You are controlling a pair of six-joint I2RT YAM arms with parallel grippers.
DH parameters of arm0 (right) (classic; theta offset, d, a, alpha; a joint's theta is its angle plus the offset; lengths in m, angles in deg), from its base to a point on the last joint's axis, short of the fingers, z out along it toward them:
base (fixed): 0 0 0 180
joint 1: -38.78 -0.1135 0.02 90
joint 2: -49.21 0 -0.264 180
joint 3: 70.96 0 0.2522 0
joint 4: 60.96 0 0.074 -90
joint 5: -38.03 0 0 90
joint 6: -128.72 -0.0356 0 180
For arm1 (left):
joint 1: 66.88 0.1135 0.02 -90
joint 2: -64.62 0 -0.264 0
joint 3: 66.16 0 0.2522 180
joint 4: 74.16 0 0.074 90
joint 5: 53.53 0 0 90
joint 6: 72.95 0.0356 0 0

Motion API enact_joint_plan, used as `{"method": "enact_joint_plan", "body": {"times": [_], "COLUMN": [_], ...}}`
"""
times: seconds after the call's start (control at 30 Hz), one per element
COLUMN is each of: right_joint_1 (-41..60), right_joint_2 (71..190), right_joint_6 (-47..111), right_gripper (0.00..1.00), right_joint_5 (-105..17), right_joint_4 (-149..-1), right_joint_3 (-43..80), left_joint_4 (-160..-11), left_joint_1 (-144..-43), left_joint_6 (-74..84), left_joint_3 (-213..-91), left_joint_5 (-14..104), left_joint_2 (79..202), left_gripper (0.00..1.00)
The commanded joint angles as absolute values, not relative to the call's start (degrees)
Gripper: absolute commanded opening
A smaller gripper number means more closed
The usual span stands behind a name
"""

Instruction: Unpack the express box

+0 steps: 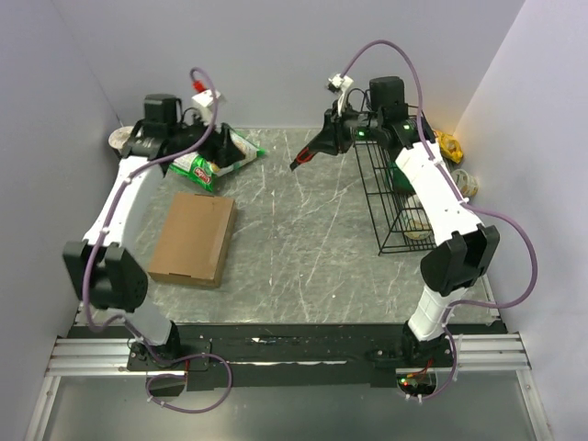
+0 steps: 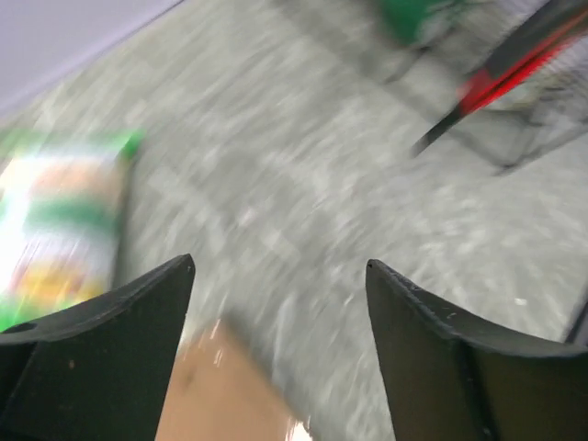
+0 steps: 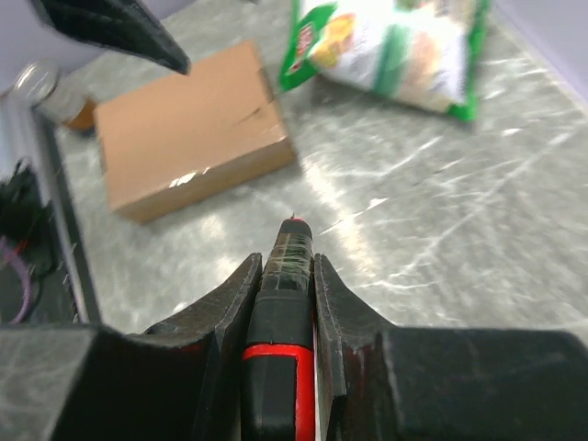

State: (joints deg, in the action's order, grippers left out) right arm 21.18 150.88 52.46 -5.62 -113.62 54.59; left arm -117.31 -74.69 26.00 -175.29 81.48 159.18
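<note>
Express box (image 1: 193, 239) lies flat on the left half of the grey marbled table (image 1: 303, 248), lid down, all flaps shut, nothing touching it. Green-and-white snack bag (image 1: 216, 161) sits just beyond the box's far edge, close to it; can't tell if they touch.

Left gripper (image 2: 280, 266) is up over the snack bag, near the box's far end, fingers spread wide with nothing between them. Left wrist view is smeared, but a box corner shows at the bottom and the bag on the left.

Right gripper (image 3: 288, 265) hangs over mid-table toward the far side, well apart from the box, fingers clamped tight on a slim black-and-red tool (image 3: 292, 241). The tool's tip sticks out past the fingertips and points toward the box. Can't tell what kind of tool it is.

Black wire basket (image 1: 372, 184) stands on the right side of the table, next to the right arm. Small jar (image 1: 119, 138) sits in the far left corner.
</note>
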Motion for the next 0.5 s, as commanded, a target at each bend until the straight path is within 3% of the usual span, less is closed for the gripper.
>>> {"method": "enact_joint_plan", "body": {"times": [0.0, 0.03, 0.17, 0.33, 0.47], "right_joint_1": [22.3, 23.0, 24.0, 23.9, 23.1], "right_joint_2": [146.5, 146.7, 146.4, 147.1, 145.8], "right_joint_6": [44.4, 39.9, 35.3, 35.1, 33.7], "right_gripper": [0.00, 0.00, 0.00, 0.00, 0.00], "right_joint_5": [-7.8, -1.9, -0.4, 2.1, -4.5], "right_joint_4": [-105.2, -103.9, -99.8, -100.2, -100.7], "right_joint_3": [54.3, 53.7, 49.2, 49.5, 48.4], "left_joint_4": [-122.0, -119.8, -116.9, -118.5, -119.9], "left_joint_1": [-73.0, -72.8, -72.2, -69.7, -68.3], "left_joint_6": [23.4, 19.4, 14.6, 21.9, 23.0], "left_joint_3": [-163.3, -160.0, -152.2, -149.4, -149.3], "left_joint_5": [61.7, 55.9, 48.0, 44.6, 38.5], "left_joint_2": [149.7, 147.5, 142.5, 142.1, 144.1], "left_gripper": [0.79, 0.79, 0.81, 0.81, 0.82]}}
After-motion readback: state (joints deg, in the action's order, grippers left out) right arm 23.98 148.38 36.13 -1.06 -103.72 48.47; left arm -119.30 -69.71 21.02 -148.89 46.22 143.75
